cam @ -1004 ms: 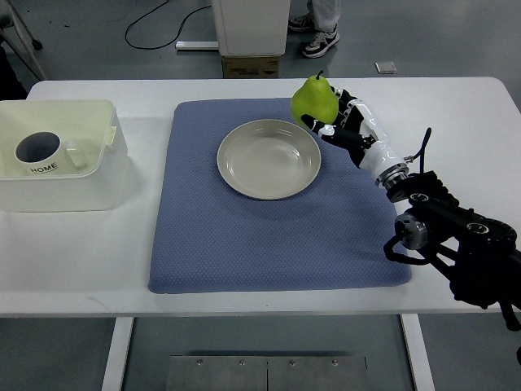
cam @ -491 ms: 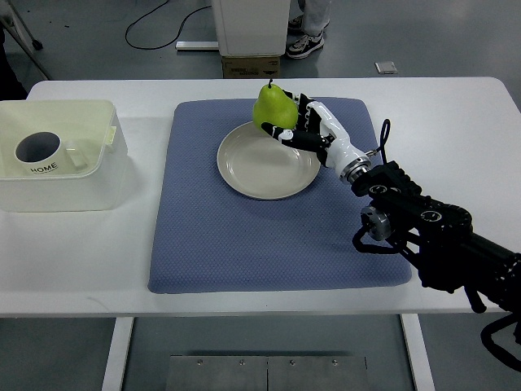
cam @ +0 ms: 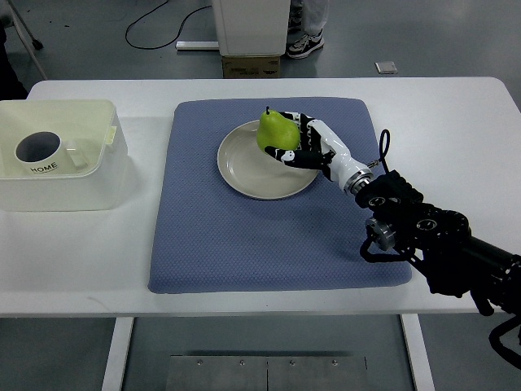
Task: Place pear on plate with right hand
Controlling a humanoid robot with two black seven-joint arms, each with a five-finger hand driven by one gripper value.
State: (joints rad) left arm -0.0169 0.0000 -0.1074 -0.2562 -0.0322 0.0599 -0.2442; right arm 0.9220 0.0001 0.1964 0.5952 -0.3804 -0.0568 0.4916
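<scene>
right arm is reaching in from the lower right edge across the blue mat [cam: 244,236], dark forearm and white wrist angling up toward the plate [cam: 248,175]. right hand [cam: 303,145] is wrapping its fingers [cam: 286,155] around the pear [cam: 276,130], gripping it from the right side and below. the pear is standing roughly upright in that grip, stem pointing up and away from the camera, green body sitting over the far right part of the plate. cannot tell whether the base of the pear is touching the plate surface or hanging just above it.

plate is lying near the middle of the mat, toward its far half. mat is lying flat on the white worktop [cam: 456,122].

at the left end of the worktop, well apart from the mat, a pale plastic bin [cam: 89,175] is sitting with a white mug [cam: 41,152] inside it, mug opening facing up, the word "home" printed on its side.

beyond the far edge of the worktop a cardboard box [cam: 251,66] is resting on the floor, with a person's shoe [cam: 305,42] showing beside it.

left arm is not showing anywhere.
</scene>
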